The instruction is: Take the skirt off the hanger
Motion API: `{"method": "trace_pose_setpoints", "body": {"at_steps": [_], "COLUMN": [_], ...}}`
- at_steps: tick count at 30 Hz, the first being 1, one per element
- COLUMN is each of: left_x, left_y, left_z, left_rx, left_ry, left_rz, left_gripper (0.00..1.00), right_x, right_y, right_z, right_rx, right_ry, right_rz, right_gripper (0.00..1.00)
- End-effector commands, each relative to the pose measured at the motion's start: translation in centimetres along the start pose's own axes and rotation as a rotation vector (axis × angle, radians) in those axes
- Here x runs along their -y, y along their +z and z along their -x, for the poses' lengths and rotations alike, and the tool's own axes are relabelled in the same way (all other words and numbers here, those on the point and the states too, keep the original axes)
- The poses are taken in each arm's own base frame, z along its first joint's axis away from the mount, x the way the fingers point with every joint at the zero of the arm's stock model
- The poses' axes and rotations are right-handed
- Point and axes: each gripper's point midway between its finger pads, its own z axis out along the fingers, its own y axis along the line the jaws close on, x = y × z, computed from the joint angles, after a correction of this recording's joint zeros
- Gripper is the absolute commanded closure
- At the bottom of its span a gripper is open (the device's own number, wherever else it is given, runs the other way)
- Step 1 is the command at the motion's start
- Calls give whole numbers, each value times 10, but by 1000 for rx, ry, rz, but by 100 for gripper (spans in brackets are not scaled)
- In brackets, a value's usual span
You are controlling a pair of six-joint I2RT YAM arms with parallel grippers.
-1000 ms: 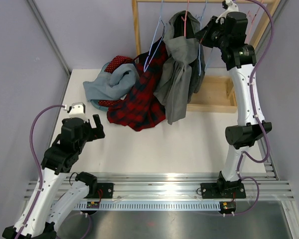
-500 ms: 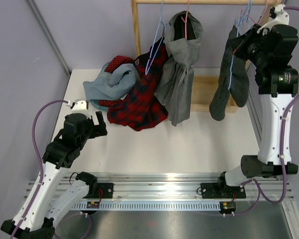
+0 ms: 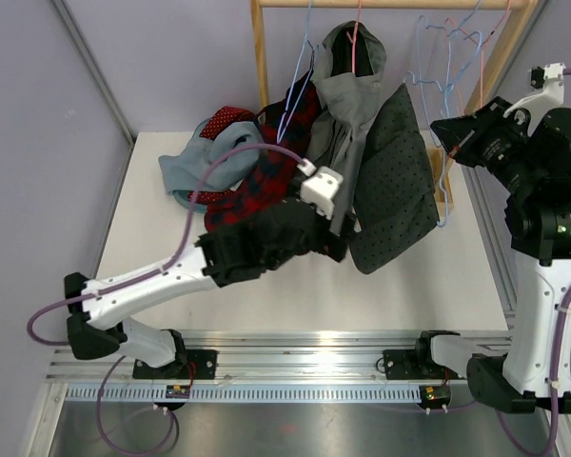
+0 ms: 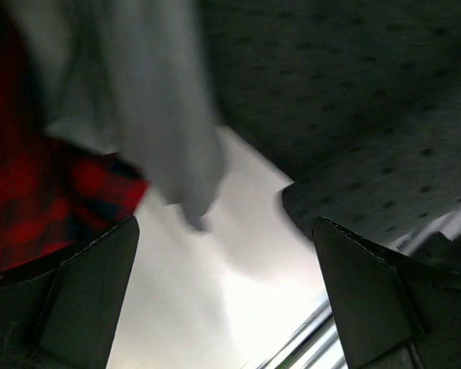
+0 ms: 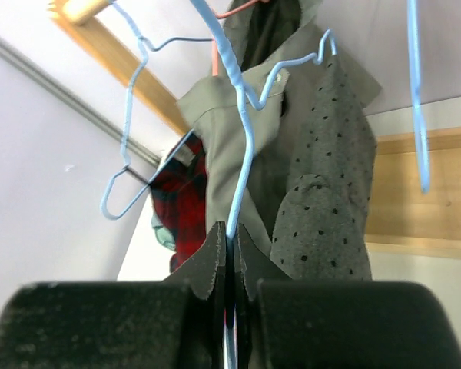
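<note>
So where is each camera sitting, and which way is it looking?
Top external: above and behind the arm bases, looking down on the white table, wooden clothes rack, left arm and right arm.
Left wrist: well above the table, facing the hem of the dark grey dotted skirt; its own open jaws frame the bottom corners.
Right wrist: beside the rack, looking past its shut jaws up the light blue wire hanger they pinch.
Shared: all three views show the skirt.
</note>
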Motion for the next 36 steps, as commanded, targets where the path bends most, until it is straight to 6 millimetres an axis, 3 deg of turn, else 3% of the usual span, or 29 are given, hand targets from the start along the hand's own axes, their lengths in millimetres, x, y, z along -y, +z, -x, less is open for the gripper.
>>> {"method": "trace_pose_setpoints", "body": {"at_steps": [1,4,9,17,23,26,33,36], "left_x": [73,106,147,209,231,237,246,254], "left_y": [6,24,35,5,-17,-22,-26,-34], "left_z": [38,33,14,7,-3,-6,-2,-1], "left_rx": [160,155,124,164,155,147,154,141], "left_ry": [-24,-28,-46,-42,-21,-22,-18,-29], "left_rz": [-203,-277,-455,-785,-951,-1000,-1050,-1105], "left_gripper": [1,1,1,1,7,19,36,35], "right_x": [-40,-54,-59,-63,-65,-68,-74,-77], "right_y": [-38,-62,-80,-88,-89,-92,-98,-101], "right_z": [20,16,7,6,6,8,12,14], "right_rx": [85,87,82,78,75,80,87,93], "right_ry": [-7,10,25,26,29,30,28,28], "right_rz": [127,176,193,200,206,216,230,238], "right_gripper": [100,100,100,100,100,100,100,100]}}
